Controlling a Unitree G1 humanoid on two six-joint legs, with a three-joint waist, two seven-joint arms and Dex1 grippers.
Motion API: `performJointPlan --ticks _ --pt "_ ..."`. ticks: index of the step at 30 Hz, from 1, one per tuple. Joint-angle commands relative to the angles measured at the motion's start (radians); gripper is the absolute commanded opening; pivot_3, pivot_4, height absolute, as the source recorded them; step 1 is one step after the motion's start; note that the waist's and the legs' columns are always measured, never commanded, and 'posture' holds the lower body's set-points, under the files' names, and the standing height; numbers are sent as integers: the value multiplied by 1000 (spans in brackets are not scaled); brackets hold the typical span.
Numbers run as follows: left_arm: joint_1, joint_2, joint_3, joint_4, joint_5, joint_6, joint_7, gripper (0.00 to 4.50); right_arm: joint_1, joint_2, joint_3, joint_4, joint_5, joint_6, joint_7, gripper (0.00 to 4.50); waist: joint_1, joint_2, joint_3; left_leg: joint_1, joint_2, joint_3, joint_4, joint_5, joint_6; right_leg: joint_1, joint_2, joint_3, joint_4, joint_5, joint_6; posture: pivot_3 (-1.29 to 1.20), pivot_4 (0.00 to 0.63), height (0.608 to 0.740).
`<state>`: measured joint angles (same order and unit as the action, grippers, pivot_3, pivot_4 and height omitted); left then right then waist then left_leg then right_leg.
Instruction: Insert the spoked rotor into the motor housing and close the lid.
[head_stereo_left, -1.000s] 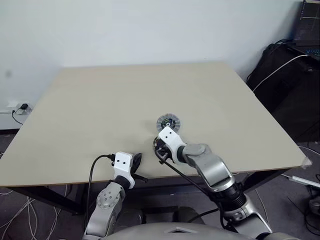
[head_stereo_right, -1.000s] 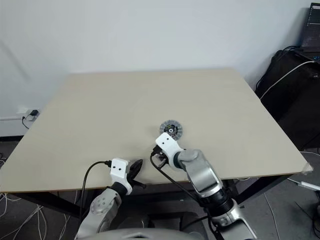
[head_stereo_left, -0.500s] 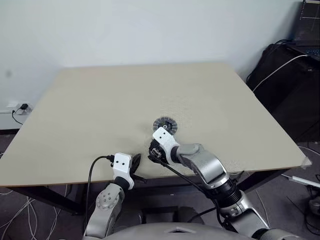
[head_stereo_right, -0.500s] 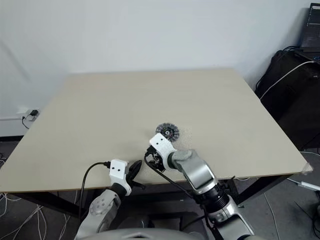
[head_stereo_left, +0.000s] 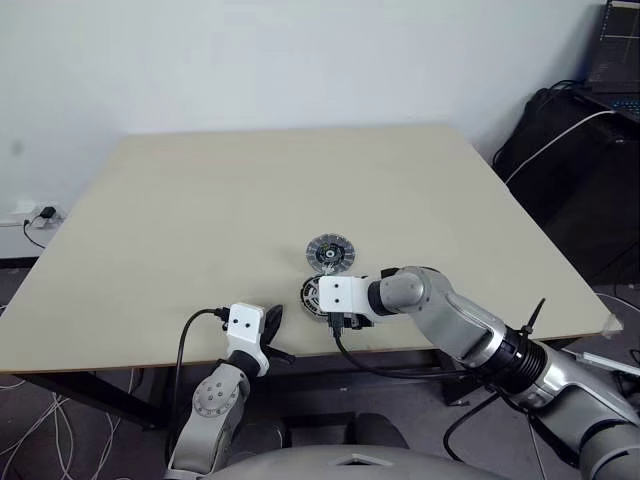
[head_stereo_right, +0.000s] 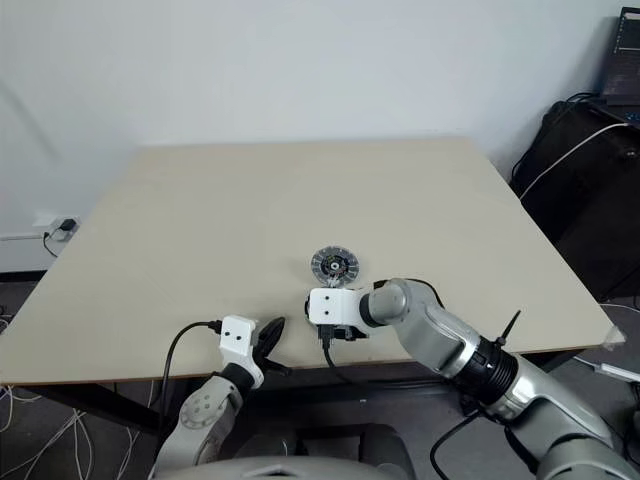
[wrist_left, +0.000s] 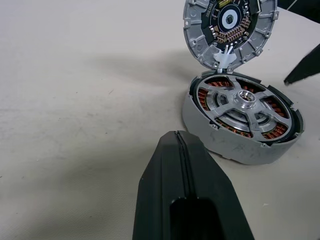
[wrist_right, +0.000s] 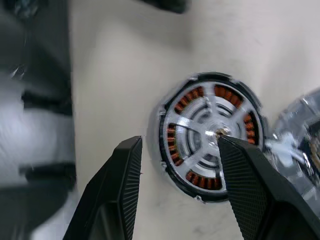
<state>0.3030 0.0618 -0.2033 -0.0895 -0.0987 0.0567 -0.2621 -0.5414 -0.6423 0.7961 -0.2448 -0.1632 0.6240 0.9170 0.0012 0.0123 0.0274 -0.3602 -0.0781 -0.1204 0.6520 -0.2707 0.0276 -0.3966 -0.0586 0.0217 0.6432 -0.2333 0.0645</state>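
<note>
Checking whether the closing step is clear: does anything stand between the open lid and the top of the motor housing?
Nothing visible lies on the motor housing: the spoked rotor sits in it, and the lid stands tilted open at its far edge. The open right gripper hovers above the housing, in the lid's likely path.

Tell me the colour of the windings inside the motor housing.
Copper-orange, between silver spokes of the rotor; clearest in the left wrist view.
</note>
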Motion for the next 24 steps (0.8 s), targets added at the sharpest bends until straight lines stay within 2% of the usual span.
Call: performJointPlan --ticks 1,16,19,24 --pt "-11 -4 5 -20 -4 -15 1 0 -40 -1 10 25 -50 -84 49 2558 4 -1 0 0 0 0 0 0 0 0 0 0 0 0 0 0 0 740" --pt "0 -12 5 -25 -3 -24 15 0 -76 48 36 242 -218 -278 155 2558 24 -3 2 0 0 0 1 0 0 0 0 0 0 0 0 0 0 740" --pt "2 -13 5 -26 -4 -25 18 0 -73 50 28 256 -232 -290 166 1944 27 -3 2 0 0 0 1 0 0 1 0 0 0 0 0 0 0 740" --pt "4 -14 3 -25 -5 -26 21 0 -64 58 13 263 -251 -299 172 372 26 -4 1 1 0 0 1 0 0 1 0 0 0 0 0 0 0 740"
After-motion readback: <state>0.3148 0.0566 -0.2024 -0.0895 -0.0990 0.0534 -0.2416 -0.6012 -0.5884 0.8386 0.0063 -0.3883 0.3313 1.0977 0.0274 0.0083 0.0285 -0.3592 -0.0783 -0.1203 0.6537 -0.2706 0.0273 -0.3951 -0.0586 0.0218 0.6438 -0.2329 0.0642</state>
